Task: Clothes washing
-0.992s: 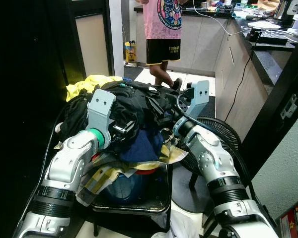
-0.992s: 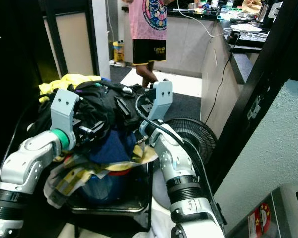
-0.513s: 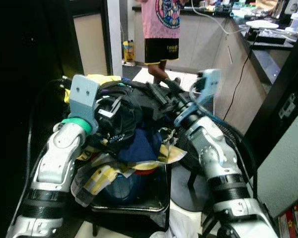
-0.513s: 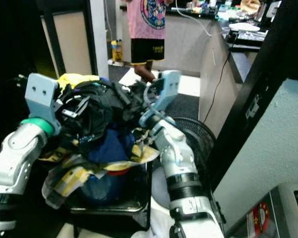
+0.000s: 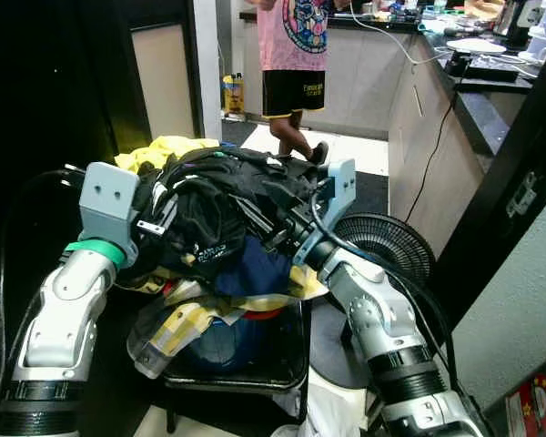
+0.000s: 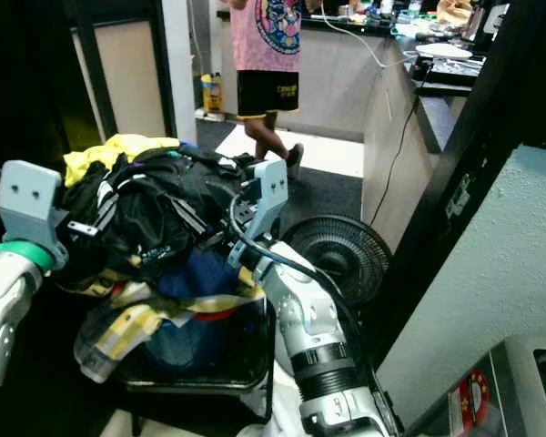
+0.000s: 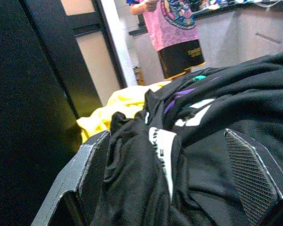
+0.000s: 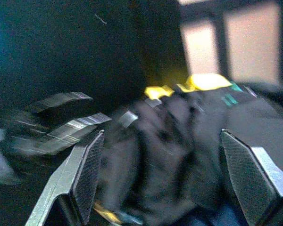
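Note:
A heap of black clothes (image 5: 220,202) tops a laundry pile, with a yellow garment (image 5: 168,150) behind it and a blue garment (image 5: 247,270) and a yellow checked cloth (image 5: 187,320) under it. The pile overflows a blue basket (image 5: 220,343) on a black stool (image 5: 293,364). My left gripper (image 5: 162,215) is at the heap's left side, open, with black cloth (image 7: 188,155) bunched between its fingers (image 7: 87,174). On the right side my right gripper (image 5: 266,224) reaches in, open, its fingers (image 8: 85,169) spread toward the heap.
A black floor fan (image 5: 389,248) stands right of the stool. A person (image 5: 296,64) in a pink shirt and black shorts stands behind the pile. A kitchen counter (image 5: 491,86) runs along the right, a dark door frame (image 5: 91,82) along the left.
My left arm has swung out to the left and a little higher. My right gripper has shifted a little at the heap's right side. The black clothes are more spread out.

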Available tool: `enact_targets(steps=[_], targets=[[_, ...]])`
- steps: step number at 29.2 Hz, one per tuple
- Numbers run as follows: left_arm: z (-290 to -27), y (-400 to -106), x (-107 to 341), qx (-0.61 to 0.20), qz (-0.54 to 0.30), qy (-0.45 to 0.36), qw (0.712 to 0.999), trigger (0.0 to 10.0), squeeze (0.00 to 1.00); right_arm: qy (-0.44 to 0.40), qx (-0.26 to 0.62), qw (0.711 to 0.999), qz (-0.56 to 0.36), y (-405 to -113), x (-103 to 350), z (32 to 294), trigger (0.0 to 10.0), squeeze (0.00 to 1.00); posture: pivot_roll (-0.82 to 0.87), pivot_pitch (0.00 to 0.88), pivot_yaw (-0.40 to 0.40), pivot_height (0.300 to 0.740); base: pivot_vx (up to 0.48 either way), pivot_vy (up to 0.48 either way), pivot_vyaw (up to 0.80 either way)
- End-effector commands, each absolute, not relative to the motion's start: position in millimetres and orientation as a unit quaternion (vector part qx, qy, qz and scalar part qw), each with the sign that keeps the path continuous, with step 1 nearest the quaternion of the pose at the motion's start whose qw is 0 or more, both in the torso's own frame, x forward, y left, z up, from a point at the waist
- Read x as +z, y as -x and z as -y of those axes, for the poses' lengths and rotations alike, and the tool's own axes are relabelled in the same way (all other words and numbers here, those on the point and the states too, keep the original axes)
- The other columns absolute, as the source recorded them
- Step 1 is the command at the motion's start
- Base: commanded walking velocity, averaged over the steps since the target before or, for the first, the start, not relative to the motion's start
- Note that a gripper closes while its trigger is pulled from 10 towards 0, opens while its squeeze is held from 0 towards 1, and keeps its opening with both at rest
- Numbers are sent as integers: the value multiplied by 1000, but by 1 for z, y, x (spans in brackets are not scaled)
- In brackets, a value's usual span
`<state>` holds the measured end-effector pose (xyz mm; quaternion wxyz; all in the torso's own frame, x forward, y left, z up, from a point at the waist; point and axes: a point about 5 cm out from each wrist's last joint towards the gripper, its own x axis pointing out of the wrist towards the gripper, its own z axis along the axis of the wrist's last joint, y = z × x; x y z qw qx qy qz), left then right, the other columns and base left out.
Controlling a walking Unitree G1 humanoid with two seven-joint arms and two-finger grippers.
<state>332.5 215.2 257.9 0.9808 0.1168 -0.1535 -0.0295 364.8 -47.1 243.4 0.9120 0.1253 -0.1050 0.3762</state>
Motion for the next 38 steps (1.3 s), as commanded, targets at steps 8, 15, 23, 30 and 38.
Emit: enact_targets(steps=[8, 15, 23, 30, 38], targets=[[-210, -330, 255, -49, 148, -98, 983, 10000, 0, -136, 269, 950, 78, -383, 236, 68, 10000, 0, 21, 43, -2, 740, 0, 0, 0], [-207, -332, 254, -53, 144, -95, 984, 10000, 0, -142, 263, 952, 73, -387, 237, 69, 10000, 0, 22, 47, 2, 740, 0, 0, 0], [-204, -334, 255, -55, 138, -95, 984, 10000, 0, -150, 317, 934, 72, -390, 247, 44, 10000, 0, 23, 59, 9, 740, 0, 0, 0], [-204, -335, 255, -52, 136, -96, 985, 10000, 0, -148, 323, 932, 70, -391, 248, 35, 10000, 0, 25, 77, 10, 740, 0, 0, 0], [-202, -333, 251, -54, 126, -99, 986, 10000, 0, -143, 379, 912, 60, -383, 248, 6, 10000, 0, 28, 82, 9, 740, 0, 0, 0]])
